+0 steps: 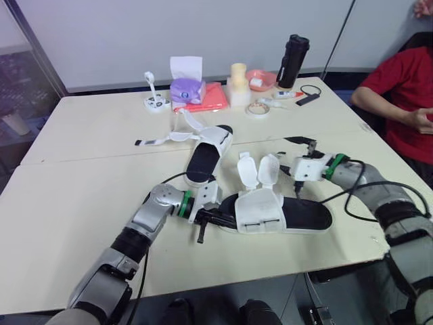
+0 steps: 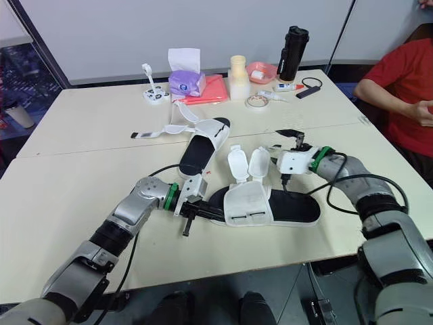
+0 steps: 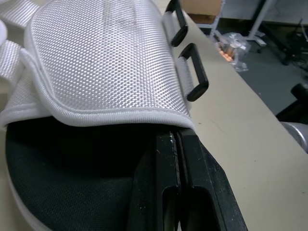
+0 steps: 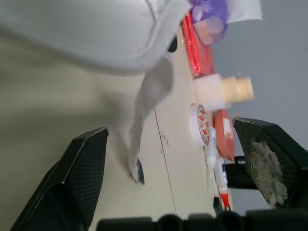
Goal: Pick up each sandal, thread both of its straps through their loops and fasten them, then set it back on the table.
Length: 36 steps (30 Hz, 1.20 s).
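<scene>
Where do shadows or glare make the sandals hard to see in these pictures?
Left eye view: soft, even light, no glare; the near sandal casts only a thin shadow on the table. Left wrist view: deep shade under the white upper darkens the black footbed, while the two black loops stand out well. Right wrist view: the loose strap reads plainly against the pale table.

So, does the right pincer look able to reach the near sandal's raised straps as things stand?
Probably yes: the right pincer is open just beside the raised straps of the near sandal, nothing lies between them, and the left pincer sits at the sandal's other end.
</scene>
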Motion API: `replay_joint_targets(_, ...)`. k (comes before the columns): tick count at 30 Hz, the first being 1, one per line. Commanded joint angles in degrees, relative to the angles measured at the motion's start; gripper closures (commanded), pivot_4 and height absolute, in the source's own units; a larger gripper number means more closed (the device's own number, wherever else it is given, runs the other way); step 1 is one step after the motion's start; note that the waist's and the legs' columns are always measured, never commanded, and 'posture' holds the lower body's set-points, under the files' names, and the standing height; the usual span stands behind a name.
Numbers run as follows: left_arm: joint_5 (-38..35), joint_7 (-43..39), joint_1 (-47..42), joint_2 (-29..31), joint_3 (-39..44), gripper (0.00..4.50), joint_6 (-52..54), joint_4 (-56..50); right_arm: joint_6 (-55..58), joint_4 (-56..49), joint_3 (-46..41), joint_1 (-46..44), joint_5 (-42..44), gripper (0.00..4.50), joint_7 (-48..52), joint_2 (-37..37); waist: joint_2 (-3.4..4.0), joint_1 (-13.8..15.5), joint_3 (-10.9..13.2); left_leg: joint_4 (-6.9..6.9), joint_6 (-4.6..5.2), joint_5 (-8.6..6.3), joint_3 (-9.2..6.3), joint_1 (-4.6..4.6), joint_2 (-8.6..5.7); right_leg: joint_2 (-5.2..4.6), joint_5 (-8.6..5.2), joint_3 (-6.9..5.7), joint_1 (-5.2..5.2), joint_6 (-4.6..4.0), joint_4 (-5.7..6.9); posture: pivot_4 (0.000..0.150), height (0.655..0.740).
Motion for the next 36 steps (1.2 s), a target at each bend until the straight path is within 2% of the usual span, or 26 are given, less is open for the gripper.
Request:
replay_joint_targets(1,0.2,1.0,0.4,-0.1,1.1,4.48,-0.1,-2.0,1.4,4.0,0.9,-3.8,-3.2,0.0,-2.2,2.4,0.0,0.0,0.0,-0.01,0.0,0.0,0.0,0.0,0.0,0.0,0.0,0.0,0.0,0.0,0.0,0.15,0.74)
replay_joint_targets(2,0.2,1.2,0.7,0.0,1.1,4.48,0.0,-2.4,2.3,5.2,1.5,-4.7,-4.5,0.0,-3.2,3.0,0.0,0.0,0.0,0.0,0.0,0.0,-0.01,0.0,0.0,0.0,0.0,0.0,0.0,0.0,0.01,0.15,0.74)
replay_joint_targets(5,0.2,2.1,1.8,0.2,1.1,4.5,0.5,-3.8,4.1,8.0,2.7,-6.9,-7.7,0.95,-6.9,4.1,0.01,0.0,0.0,-0.01,-0.01,0.01,-0.01,-0.01,0.0,-0.01,0.0,-0.01,-0.02,0.0,0.01,0.15,0.74)
replay_joint_targets(6,0.1,2.5,2.1,0.3,1.3,4.5,0.7,-4.2,4.3,8.5,3.2,-7.4,-8.7,1.38,-8.2,4.2,0.01,0.0,0.0,-0.01,-0.01,0.01,-0.01,-0.01,-0.01,-0.01,0.0,0.0,-0.02,0.0,0.01,0.15,0.74)
replay_joint_targets(11,-0.3,3.4,3.0,0.8,1.7,4.5,1.6,-5.8,5.3,10.3,5.1,-8.8,-12.8,4.16,-12.7,4.0,0.01,-0.1,0.0,-0.03,0.0,0.0,-0.01,-0.01,0.0,0.0,0.0,0.0,-0.04,0.0,0.02,0.15,0.74)
replay_joint_targets(12,-0.3,3.5,3.2,0.8,1.6,4.5,1.8,-6.2,5.3,10.5,5.4,-9.0,-13.5,4.47,-13.7,4.0,0.01,-0.1,0.0,-0.03,0.0,0.0,-0.01,-0.01,0.0,0.0,0.0,0.0,-0.04,0.0,0.02,0.15,0.74)
replay_joint_targets(15,-0.3,3.6,3.3,0.8,1.6,4.5,2.2,-6.7,4.8,10.8,6.5,-9.7,-15.4,4.47,-17.3,3.8,0.02,-0.1,0.0,-0.03,0.0,0.0,0.0,-0.01,-0.01,0.0,0.0,0.0,-0.04,0.0,0.02,0.15,0.74)
replay_joint_targets(18,-0.3,3.9,3.3,0.6,1.6,4.5,2.3,-6.6,4.5,9.2,9.3,-10.9,-21.0,4.47,-27.7,2.5,0.02,-0.1,0.0,-0.04,0.0,0.0,0.0,-0.01,-0.01,0.0,0.0,0.0,-0.05,0.0,0.03,0.15,0.74)
replay_joint_targets(22,-0.6,4.2,3.2,0.5,1.9,4.5,2.8,-6.4,7.0,2.6,17.1,-13.3,-35.7,4.47,-52.2,-2.0,0.04,0.0,0.0,-0.06,-0.02,0.01,0.01,-0.08,-0.03,-0.02,0.0,0.03,-0.21,0.0,0.11,0.15,0.74)
replay_joint_targets(26,-0.7,4.5,3.5,0.5,2.0,4.5,3.3,-6.7,5.6,-10.8,17.2,-11.3,-42.0,4.47,-69.0,-8.4,0.04,0.1,0.0,-0.11,-0.09,0.05,0.05,-0.25,-0.06,-0.02,-0.01,0.09,-0.5,0.0,0.25,0.15,0.74)
replay_joint_targets(30,-1.2,4.8,4.1,0.7,2.6,4.5,4.5,-7.5,1.8,-27.0,13.8,-4.3,-42.4,4.47,-71.9,-15.9,0.04,0.3,0.0,-0.04,-0.08,0.05,0.04,-0.64,-0.05,0.0,-0.01,0.1,-0.91,0.0,0.39,0.15,0.74)
replay_joint_targets(36,-1.8,5.0,4.3,0.3,3.0,4.5,6.0,-7.8,1.7,-46.5,4.3,9.4,-37.6,4.47,-65.2,-22.3,0.05,0.1,0.0,0.16,-0.04,0.02,0.03,-0.75,-0.07,-0.02,-0.02,0.1,-0.94,0.02,0.52,0.15,0.74)
